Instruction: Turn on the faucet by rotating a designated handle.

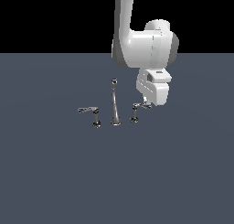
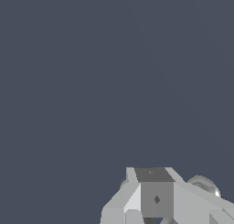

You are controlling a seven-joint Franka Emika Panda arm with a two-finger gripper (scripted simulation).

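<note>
The chrome faucet stands on the dark floor, its tall thin spout ending in a knob-like tip. The handle, the one with the shorter lever, sits on its post toward the exterior view's right of the spout. My gripper hangs at the outer end of that lever, and the white hand covers only its tip. In the wrist view the fingers look pressed together with no gap. Bits of chrome peek out behind them. Whether the fingers touch the lever is hidden.
A second chrome handle with a longer lever stands on the exterior view's left of the spout. The white arm rises above the faucet. The flat dark grey floor stretches all around.
</note>
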